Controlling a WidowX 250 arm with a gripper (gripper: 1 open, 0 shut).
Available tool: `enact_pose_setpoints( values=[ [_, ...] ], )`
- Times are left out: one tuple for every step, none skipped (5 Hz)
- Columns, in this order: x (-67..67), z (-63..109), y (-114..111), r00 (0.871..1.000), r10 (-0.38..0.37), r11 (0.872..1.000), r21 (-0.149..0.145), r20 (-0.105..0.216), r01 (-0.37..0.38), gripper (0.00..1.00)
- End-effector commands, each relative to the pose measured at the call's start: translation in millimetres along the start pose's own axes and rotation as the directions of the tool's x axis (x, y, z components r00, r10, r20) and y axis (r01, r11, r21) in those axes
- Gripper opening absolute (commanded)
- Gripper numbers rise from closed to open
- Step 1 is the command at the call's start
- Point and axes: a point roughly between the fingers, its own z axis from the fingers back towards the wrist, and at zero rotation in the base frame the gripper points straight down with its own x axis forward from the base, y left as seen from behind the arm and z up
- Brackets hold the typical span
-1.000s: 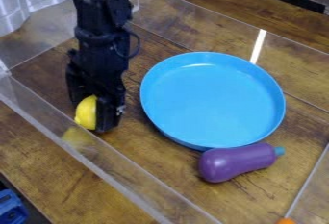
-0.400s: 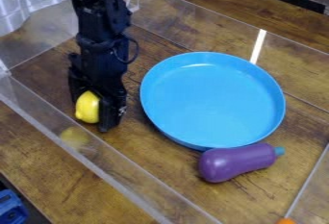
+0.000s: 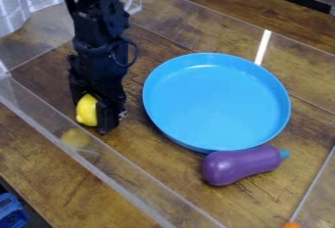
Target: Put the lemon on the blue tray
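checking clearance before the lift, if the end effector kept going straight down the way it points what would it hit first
The end effector points straight down and looks shut on the lemon, so the lemon, then the wooden table just beneath; exact gap unclear.

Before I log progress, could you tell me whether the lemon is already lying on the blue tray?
No, the lemon sits on the wooden table, left of the blue tray, inside the gripper.
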Motion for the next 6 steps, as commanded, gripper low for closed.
enact_pose_setpoints(
  values=[
    [10.6,7.2,3.3,0.998,-0.049,0.999,0.009,0.042,0.049,0.0],
    [14.5,6.9,4.7,0.995,-0.089,0.996,0.007,0.05,0.088,0.0],
    [16.6,11.7,5.6,0.995,-0.085,0.996,0.004,0.055,0.085,0.0],
    [18.9,16.2,6.5,0.995,-0.078,0.997,0.003,0.06,0.078,1.0],
    [15.8,18.9,16.8,0.998,-0.024,1.0,0.006,0.062,0.024,0.0],
    [11.7,20.2,27.2,0.998,0.034,0.999,0.005,0.062,-0.035,1.0]
  ],
)
